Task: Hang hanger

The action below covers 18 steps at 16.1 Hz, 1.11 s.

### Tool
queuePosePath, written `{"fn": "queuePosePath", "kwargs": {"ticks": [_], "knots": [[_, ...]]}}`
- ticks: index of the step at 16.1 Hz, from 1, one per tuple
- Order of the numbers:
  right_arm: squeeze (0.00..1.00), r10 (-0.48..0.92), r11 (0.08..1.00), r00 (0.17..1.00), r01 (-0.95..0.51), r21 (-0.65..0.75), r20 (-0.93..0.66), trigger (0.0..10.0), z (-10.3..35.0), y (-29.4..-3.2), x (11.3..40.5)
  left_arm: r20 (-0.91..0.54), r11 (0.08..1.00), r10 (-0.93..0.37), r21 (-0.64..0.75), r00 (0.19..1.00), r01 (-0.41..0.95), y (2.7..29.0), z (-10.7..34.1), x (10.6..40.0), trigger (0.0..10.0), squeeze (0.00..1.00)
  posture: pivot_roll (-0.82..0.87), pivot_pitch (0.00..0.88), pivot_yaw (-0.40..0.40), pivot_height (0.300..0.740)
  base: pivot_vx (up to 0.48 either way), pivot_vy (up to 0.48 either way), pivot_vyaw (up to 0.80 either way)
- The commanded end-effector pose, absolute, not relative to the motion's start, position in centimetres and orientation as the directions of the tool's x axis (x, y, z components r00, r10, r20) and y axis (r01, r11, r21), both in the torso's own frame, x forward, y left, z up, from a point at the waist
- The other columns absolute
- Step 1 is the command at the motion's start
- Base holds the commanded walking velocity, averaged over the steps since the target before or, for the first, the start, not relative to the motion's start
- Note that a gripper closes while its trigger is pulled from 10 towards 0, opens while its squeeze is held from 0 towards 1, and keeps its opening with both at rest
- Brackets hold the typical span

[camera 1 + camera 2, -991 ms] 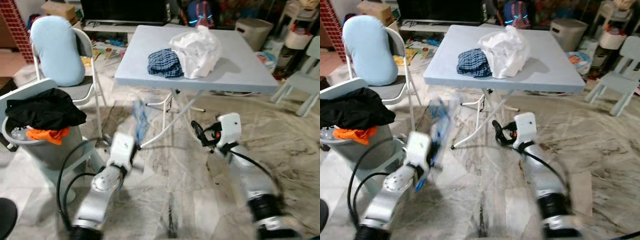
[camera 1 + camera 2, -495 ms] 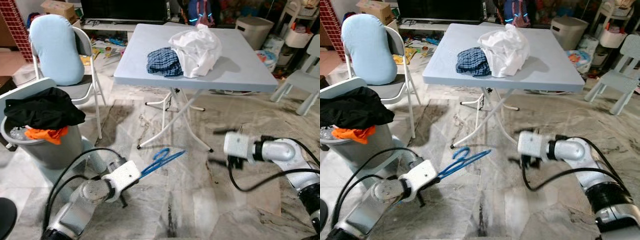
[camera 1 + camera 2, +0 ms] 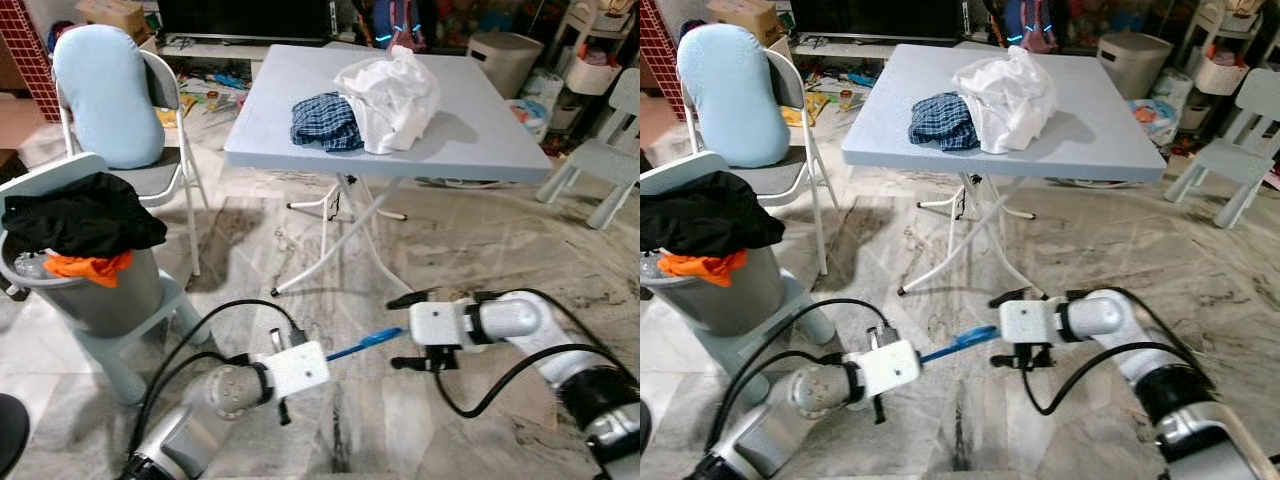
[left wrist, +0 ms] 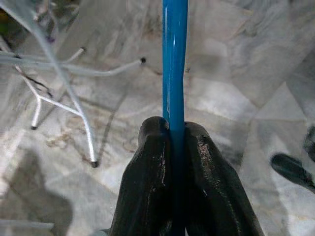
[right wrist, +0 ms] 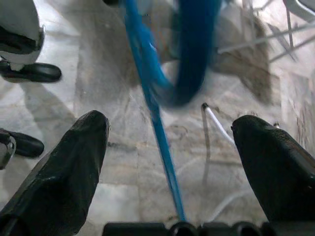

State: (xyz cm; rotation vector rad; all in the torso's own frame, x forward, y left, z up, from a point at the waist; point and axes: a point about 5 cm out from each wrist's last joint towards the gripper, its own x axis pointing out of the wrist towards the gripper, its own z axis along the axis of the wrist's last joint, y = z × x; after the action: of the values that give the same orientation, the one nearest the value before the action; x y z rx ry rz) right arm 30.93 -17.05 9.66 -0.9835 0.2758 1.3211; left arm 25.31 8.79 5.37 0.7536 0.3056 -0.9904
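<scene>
- Hovering low above the marble floor, near the folding table: blue hanger, pointing right.
- Pinched tight at its left end by left gripper.
- Spread wide just right of hanger: right gripper.
- Heaped on table: clothes.

Marble floor before me; a folding table with clothes far ahead, chair and laundry bin at left.
</scene>
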Motion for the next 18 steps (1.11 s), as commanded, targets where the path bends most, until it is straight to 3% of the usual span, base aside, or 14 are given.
{"fn": "queuePosePath", "kwargs": {"ticks": [1, 4, 5, 6, 7, 8, 12, 13, 14, 15, 16, 17, 18], "knots": [[0.0, 0.666, -0.112, 0.262, -0.89, -0.441, -0.698, 10.0, 9.7, -16.7, 31.2, -0.526, 0.327, -0.644, 0.467, 0.556, 0.821, 8.5, 6.2, 26.1, 10.0, 0.0, 0.09, 0.022, -0.089, 0.74, 0.0, 0.0, 0.0], [0.0, 0.667, -0.119, 0.275, -0.878, -0.463, -0.693, 10.0, 9.4, -15.9, 31.6, -0.513, 0.323, -0.655, 0.473, 0.555, 0.819, 7.8, 6.5, 26.2, 10.0, 0.0, 0.08, 0.02, -0.094, 0.74, 0.0, 0.0, 0.0], [0.0, 0.651, -0.112, 0.328, -0.851, -0.513, -0.685, 4.5, 9.3, -15.5, 32.1, -0.507, 0.325, -0.657, 0.477, 0.557, 0.817, 7.7, 6.6, 26.3, 10.0, 0.0, 0.08, 0.021, -0.095, 0.74, 0.0, 0.0, 0.0], [0.0, 0.625, -0.066, 0.397, -0.831, -0.553, -0.672, 0.9, 9.2, -15.5, 32.8, -0.503, 0.325, -0.66, 0.478, 0.558, 0.816, 7.5, 6.6, 26.3, 10.0, 0.0, 0.08, 0.021, -0.098, 0.74, 0.0, 0.0, 0.0], [0.0, 0.604, -0.02, 0.447, -0.819, -0.573, -0.66, 0.9, 9.1, -15.3, 33.4, -0.498, 0.327, -0.663, 0.479, 0.559, 0.815, 7.4, 6.7, 26.3, 10.0, 0.0, 0.08, 0.02, -0.099, 0.74, 0.0, 0.0, 0.0], [0.0, 0.594, 0.032, 0.488, -0.808, -0.588, -0.639, 0.0, 8.9, -14.7, 33.8, -0.494, 0.327, -0.666, 0.481, 0.559, 0.814, 7.2, 6.8, 26.4, 10.0, 0.0, 0.08, 0.02, -0.1, 0.74, 0.0, 0.0, 0.0], [0.0, 0.559, -0.017, 0.477, -0.811, -0.584, -0.679, 0.0, 7.9, -14.7, 33.6, -0.487, 0.322, -0.672, 0.486, 0.557, 0.813, 6.9, 6.9, 26.4, 10.0, 0.0, 0.08, 0.02, -0.106, 0.74, 0.0, 0.0, 0.0], [0.0, 0.558, -0.056, 0.426, -0.837, -0.545, -0.712, 1.7, 7.1, -14.8, 33.0, -0.479, 0.323, -0.677, 0.488, 0.558, 0.811, 6.7, 7.0, 26.4, 10.0, 0.0, 0.08, 0.021, -0.108, 0.74, 0.0, 0.0, 0.0], [0.0, 0.559, -0.063, 0.415, -0.842, -0.535, -0.718, 1.7, 7.0, -14.8, 32.9, -0.477, 0.324, -0.679, 0.488, 0.559, 0.81, 6.7, 7.0, 26.4, 10.0, 0.0, 0.08, 0.021, -0.108, 0.74, 0.0, 0.0, 0.0], [0.0, 0.557, -0.078, 0.406, -0.843, -0.532, -0.725, 5.0, 6.7, -14.8, 32.7, -0.465, 0.327, -0.685, 0.492, 0.561, 0.807, 6.5, 7.1, 26.4, 10.0, 0.0, 0.08, 0.021, -0.11, 0.74, 0.0, 0.0, 0.0], [0.0, 0.565, -0.088, 0.4, -0.84, -0.535, -0.722, 10.0, 6.6, -14.8, 32.5, -0.458, 0.33, -0.688, 0.492, 0.563, 0.805, 6.5, 7.3, 26.5, 10.0, 0.0, 0.08, 0.021, -0.11, 0.74, 0.0, 0.0, 0.0], [0.0, 0.582, -0.081, 0.402, -0.836, -0.542, -0.707, 10.0, 6.8, -14.7, 32.6, -0.463, 0.327, -0.686, 0.493, 0.562, 0.806, 6.6, 7.2, 26.5, 10.0, 0.0, 0.08, 0.021, -0.11, 0.74, 0.0, 0.0, 0.0], [1.0, 0.623, -0.005, 0.427, -0.835, -0.55, -0.655, 10.0, 7.9, -14.8, 33.1, -0.489, 0.31, -0.665, 0.508, 0.565, 0.804, 7.4, 6.7, 26.5, 10.0, 0.0, 0.09, 0.022, -0.106, 0.74, 0.0, 0.0, 0.0]]}}
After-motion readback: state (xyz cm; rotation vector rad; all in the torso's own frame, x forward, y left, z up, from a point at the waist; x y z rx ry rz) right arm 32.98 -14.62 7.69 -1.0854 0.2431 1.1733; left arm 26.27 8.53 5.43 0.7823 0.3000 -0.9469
